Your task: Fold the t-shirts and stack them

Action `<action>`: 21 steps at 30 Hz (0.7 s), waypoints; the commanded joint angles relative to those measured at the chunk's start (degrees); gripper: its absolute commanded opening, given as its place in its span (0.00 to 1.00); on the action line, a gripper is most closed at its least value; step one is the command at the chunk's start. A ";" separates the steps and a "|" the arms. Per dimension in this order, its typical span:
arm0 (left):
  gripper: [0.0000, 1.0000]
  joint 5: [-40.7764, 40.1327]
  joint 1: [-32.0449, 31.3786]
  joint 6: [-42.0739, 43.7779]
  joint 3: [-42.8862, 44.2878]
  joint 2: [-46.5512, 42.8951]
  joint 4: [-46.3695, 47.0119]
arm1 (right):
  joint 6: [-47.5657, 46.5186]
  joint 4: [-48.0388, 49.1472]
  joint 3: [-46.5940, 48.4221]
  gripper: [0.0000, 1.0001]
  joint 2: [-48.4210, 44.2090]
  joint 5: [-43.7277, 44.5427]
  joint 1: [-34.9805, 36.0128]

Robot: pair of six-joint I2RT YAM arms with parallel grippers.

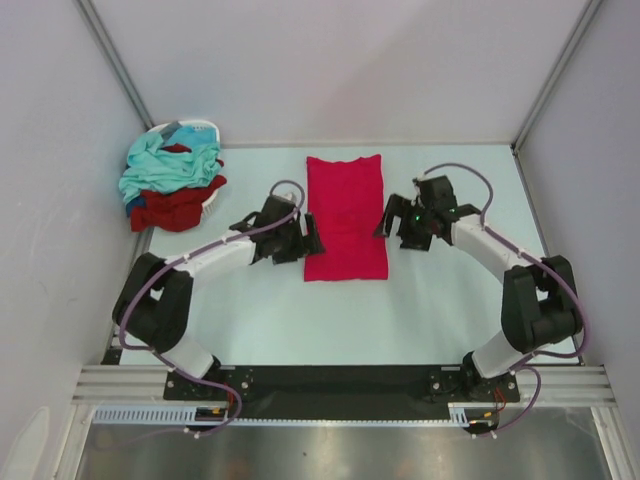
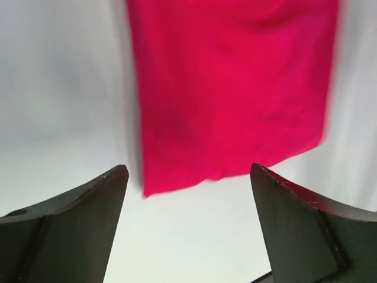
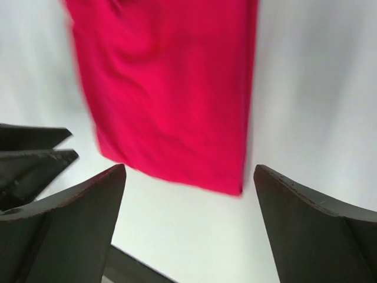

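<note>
A crimson-pink t-shirt (image 1: 346,216) lies flat on the table as a long folded strip between my two arms. My left gripper (image 1: 310,238) hangs open just off its left edge, nothing between the fingers. In the left wrist view the shirt (image 2: 230,88) fills the top and my left gripper (image 2: 188,177) is open over bare table below its near edge. My right gripper (image 1: 386,220) is open at the shirt's right edge. The right wrist view shows the shirt (image 3: 171,88) ahead of the open right gripper (image 3: 189,174). A heap of teal (image 1: 165,165) and maroon (image 1: 175,208) t-shirts sits at back left.
The heap lies in and over a small white basket (image 1: 200,129) near the back left wall. Grey walls and metal posts close in the table on three sides. A black rail (image 1: 330,380) runs along the near edge at the arm bases.
</note>
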 commanded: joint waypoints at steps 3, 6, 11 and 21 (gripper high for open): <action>0.86 0.02 -0.65 -3.14 -4.95 -0.48 -0.86 | -1.63 -4.52 -6.35 0.91 0.64 2.68 4.82; 0.80 0.46 -0.74 -3.58 -6.36 0.57 0.28 | -1.20 -3.38 -8.20 0.84 1.51 3.39 5.09; 0.66 1.25 -0.83 -4.45 -9.08 2.16 2.83 | -0.58 -0.22 -10.30 0.78 4.15 2.34 5.00; 0.50 0.99 -0.74 -4.72 -11.72 3.47 5.46 | 0.65 3.83 -11.72 0.54 8.55 0.84 5.00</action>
